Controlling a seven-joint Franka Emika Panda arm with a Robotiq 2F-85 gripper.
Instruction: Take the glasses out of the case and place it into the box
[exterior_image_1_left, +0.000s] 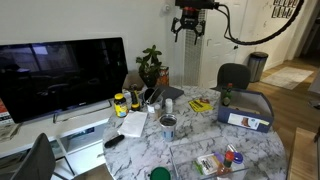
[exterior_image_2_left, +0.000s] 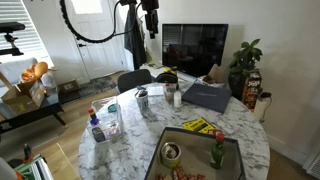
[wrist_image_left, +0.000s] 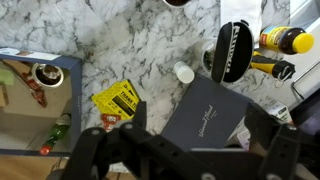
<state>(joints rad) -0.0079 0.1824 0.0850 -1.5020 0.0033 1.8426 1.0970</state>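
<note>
**Box (wrist_image_left: 20, 125) at 9 o'clock, gripper (wrist_image_left: 185, 155) released**

In the wrist view the box lies at 9 o'clock on the marble table (wrist_image_left: 120, 40), with the grey case (wrist_image_left: 205, 115) at 5 o'clock. The gripper hangs high above both, jaws spread wide and empty.

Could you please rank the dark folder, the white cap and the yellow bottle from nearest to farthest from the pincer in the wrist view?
1. Dark folder, just ahead of the open pincer.
2. White cap, beyond the folder.
3. Yellow bottle, top right corner.
</note>
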